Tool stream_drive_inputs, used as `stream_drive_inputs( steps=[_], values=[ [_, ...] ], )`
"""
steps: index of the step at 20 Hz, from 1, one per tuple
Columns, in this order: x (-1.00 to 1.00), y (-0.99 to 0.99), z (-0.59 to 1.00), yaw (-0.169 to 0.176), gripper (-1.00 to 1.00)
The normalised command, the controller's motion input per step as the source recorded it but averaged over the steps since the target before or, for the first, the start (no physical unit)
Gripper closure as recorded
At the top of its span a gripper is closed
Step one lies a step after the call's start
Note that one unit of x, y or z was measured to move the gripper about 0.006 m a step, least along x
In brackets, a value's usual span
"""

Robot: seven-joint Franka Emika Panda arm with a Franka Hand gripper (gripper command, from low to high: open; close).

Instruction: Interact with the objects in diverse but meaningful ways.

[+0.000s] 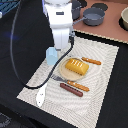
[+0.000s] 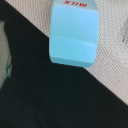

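We've got the arm's gripper hanging just above the pale blue milk carton at the mat's upper left edge, can't tell if its jaws are open or closed. The yellow bread block sits mid-frame on the plate, with the dark sausage lower down on the mat

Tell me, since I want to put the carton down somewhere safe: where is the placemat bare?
Bare mat lies on the exterior view's right of the plate, out to the placemat edge, and along the near edge beyond the sausage. Crowded: around the milk carton under the arm, and between plate, knife and spoon.
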Motion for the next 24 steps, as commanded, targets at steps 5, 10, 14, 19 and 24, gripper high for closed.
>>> stream_drive_inputs(
  steps=[5,10,14,19,24],
  values=[
    [-0.28,0.00,-0.30,-0.030,-1.00],
    [-0.32,0.01,-0.29,-0.015,-1.00],
    [-0.30,0.01,-0.32,-0.014,-1.00],
    [-0.29,0.07,-0.33,-0.017,-1.00],
    [-0.31,0.08,-0.35,-0.020,-1.00]
  ],
)
